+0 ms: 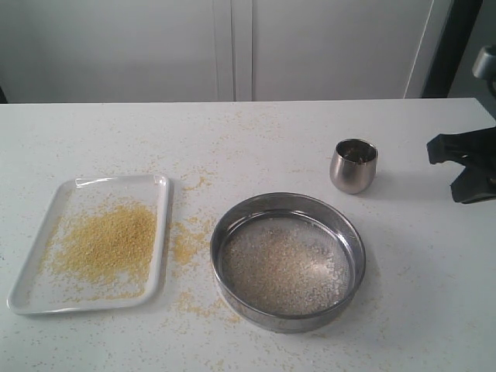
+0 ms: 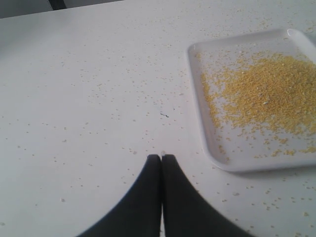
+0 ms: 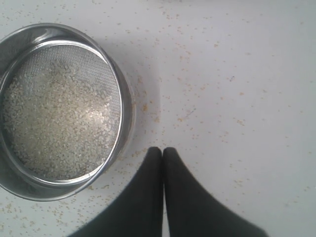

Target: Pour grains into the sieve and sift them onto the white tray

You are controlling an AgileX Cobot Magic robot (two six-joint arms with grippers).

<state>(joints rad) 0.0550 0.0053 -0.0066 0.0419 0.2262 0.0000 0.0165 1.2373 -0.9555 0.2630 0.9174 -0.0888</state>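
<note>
One sieve [image 1: 287, 322], one white tray [image 1: 101, 190], one steel cup [image 1: 353, 167].

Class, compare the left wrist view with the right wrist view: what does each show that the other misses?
Left wrist only: the white tray holding golden grains, and the shut left gripper. Right wrist only: the sieve holding pale grains, and the shut right gripper. Both: the white table strewn with stray grains.
</note>
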